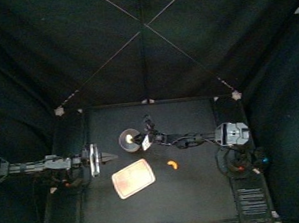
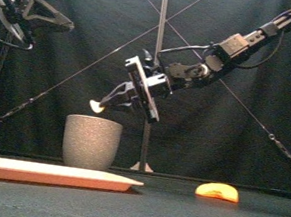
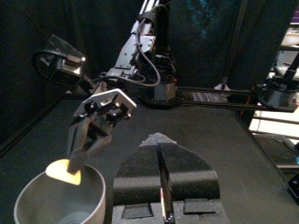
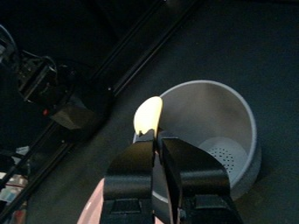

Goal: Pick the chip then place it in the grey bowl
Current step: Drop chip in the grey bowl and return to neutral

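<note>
The R gripper [image 2: 109, 104] has its two jaws squeezed tight on the chip [image 2: 96, 105], so the pick-up part looks done & this is the drop part. The chip is up in the air over the open top of the grey cup [image 2: 92, 141], w/ a gap of air between it & the rim. It touches nothing but the jaws. In the R wrist view it seems more over one side of the rim than the middle, so I can't say it's dead centre. Next move, I think: slide a bit more over the hole, maybe dip lower, then spread the jaws so it falls in. Too near the rim & it could bounce off. The chip is pale yellow & a long oval. Its long way runs straight on from the jaws, & its free end points down & toward the L arm's side, at the cup. The L gripper [image 3: 163, 188] rests at its own side of the table [image 1: 201, 189], jaws pressed together w/ nothing in them. A pink tray [image 2: 45, 173] & an orange toy [image 2: 217, 192] lie nearer the front, out of the way.
</note>
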